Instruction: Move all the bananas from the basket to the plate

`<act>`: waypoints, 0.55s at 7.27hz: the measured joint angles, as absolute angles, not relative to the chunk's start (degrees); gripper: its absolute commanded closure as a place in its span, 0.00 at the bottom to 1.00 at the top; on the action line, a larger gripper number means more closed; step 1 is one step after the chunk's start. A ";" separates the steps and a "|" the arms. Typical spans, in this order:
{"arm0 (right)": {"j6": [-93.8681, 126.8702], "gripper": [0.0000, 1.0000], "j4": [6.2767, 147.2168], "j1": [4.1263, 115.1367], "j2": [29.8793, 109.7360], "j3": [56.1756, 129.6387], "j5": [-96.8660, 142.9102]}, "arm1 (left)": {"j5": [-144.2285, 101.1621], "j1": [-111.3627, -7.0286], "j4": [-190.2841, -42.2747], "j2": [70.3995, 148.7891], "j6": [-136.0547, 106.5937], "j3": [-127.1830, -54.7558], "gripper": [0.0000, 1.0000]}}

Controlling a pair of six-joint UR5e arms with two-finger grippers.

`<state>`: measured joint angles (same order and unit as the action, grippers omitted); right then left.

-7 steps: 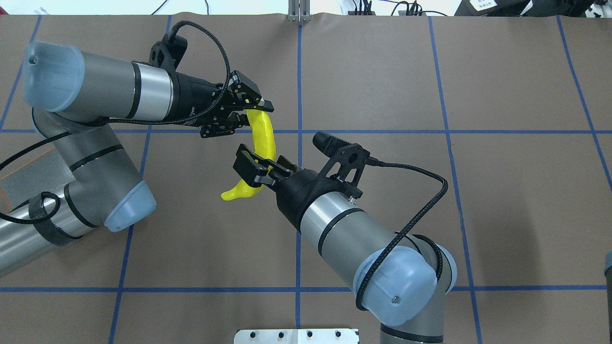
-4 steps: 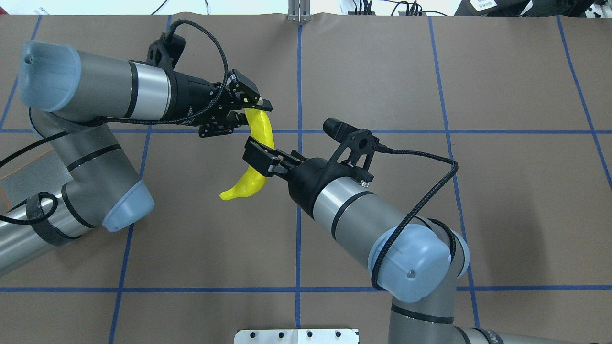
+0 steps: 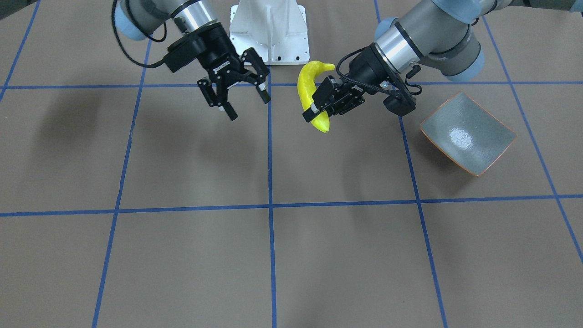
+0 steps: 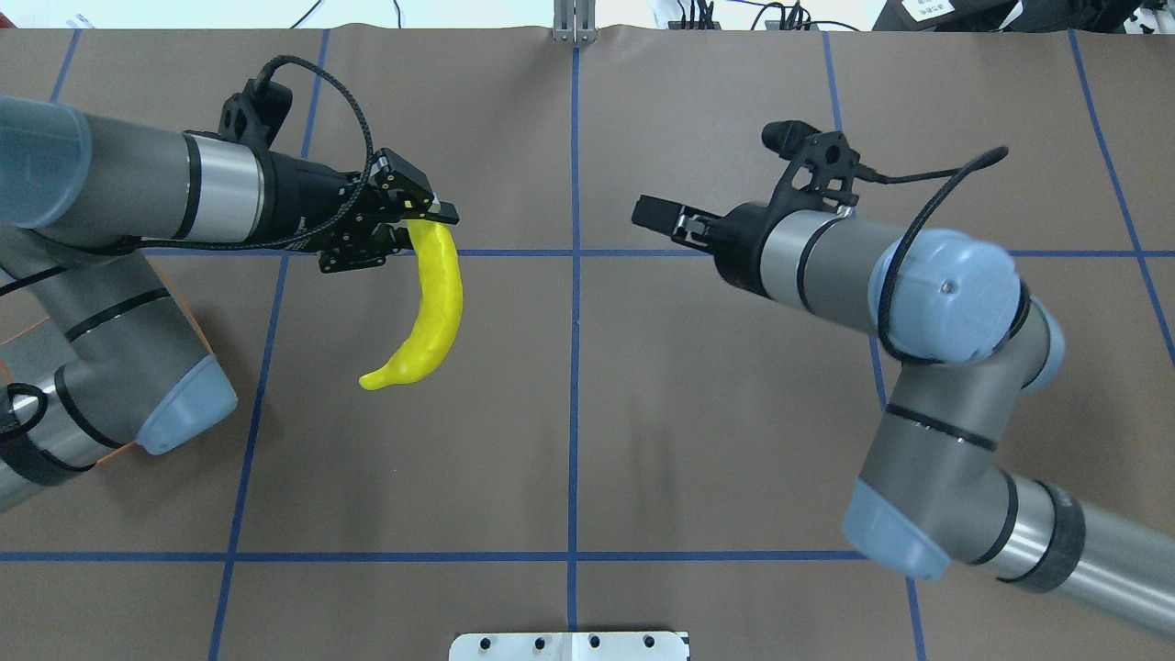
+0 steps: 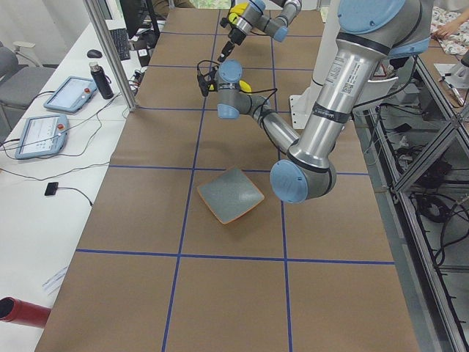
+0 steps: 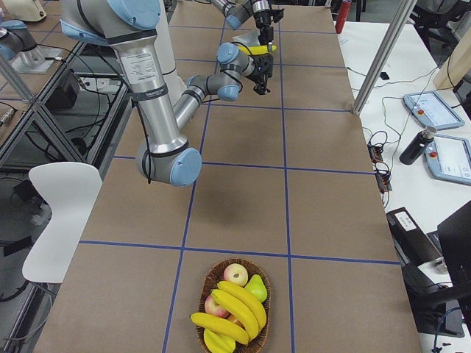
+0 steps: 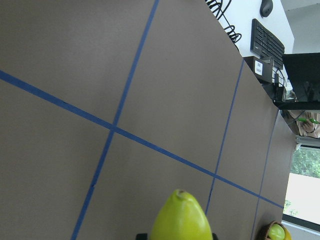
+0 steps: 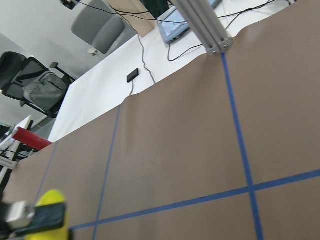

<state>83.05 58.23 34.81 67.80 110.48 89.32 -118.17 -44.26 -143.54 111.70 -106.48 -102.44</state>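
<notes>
Overhead exterior view shows us the left fingers point(image 4: 436, 214) pinching one end of a yellow banana point(image 4: 431, 312), which curves away from them toward the robot's side of the brown desk point(image 4: 734, 413) and ends in a free tip. We read the fruit as held clear of the desk surface, since its shadow in the front-facing view falls apart from it. Across the centre line, the right fingers point(image 3: 227, 108) are spread wide with nothing between them, well apart from the banana. We find the plate point(image 3: 469, 132) resting on the desk on the left arm's side, beyond that arm's wrist and apart from the held fruit; the exterior left view shows it near the left arm's elbow. At the desk's opposite end, in the exterior right view, we see the woven basket point(image 6: 237, 260) with more bananas point(image 6: 239, 305) lying across it beside an apple point(image 6: 235, 274) and a pear point(image 6: 255, 288). From the left wrist camera we see only the banana's rounded tip at the bottom edge.
</notes>
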 measured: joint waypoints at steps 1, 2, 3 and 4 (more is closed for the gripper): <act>78.42 0.00 62.52 39.70 69.35 110.45 95.17 | -118.20 -44.82 -143.53 107.13 -103.15 -103.55 1.00; 72.78 0.00 65.08 43.86 71.83 110.42 99.60 | -118.21 -45.42 -143.53 102.55 -99.10 -104.16 1.00; 65.94 0.00 66.13 48.49 75.53 110.40 104.67 | -118.21 -45.96 -143.54 98.02 -94.71 -104.37 1.00; 58.19 0.00 66.43 53.13 79.52 110.28 109.51 | -118.15 -46.43 -143.58 94.07 -90.77 -104.31 1.00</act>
